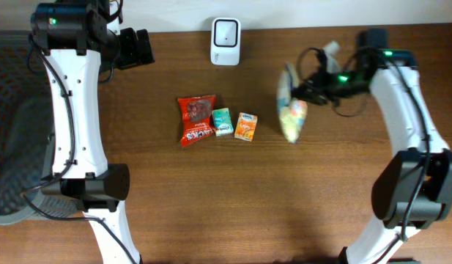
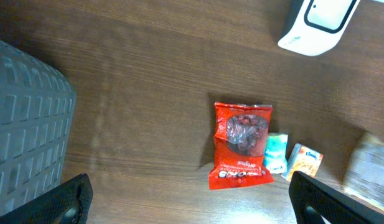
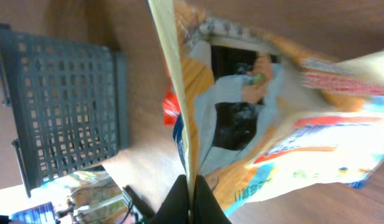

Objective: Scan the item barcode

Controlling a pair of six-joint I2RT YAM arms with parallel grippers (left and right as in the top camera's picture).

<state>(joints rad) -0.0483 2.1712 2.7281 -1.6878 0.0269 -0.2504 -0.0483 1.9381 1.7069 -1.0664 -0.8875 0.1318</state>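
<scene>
My right gripper [image 1: 302, 92] is shut on the thin sealed edge of a pale yellow and white snack bag [image 1: 293, 121], right of the table's middle. In the right wrist view the black fingertips [image 3: 190, 186] pinch that seam, and the bag [image 3: 272, 124] fills most of the frame. A white barcode scanner [image 1: 226, 41] stands at the back centre, left of the bag and apart from it. My left gripper [image 1: 138, 48] is open at the back left, high above the table, and its fingers [image 2: 70, 200] hold nothing.
A red snack bag [image 1: 196, 119], a small teal pack [image 1: 223, 122] and an orange pack [image 1: 245, 127] lie in a row mid-table. The left wrist view shows them too, below the scanner [image 2: 316, 25]. A grey mesh basket [image 1: 9, 147] stands off the left edge.
</scene>
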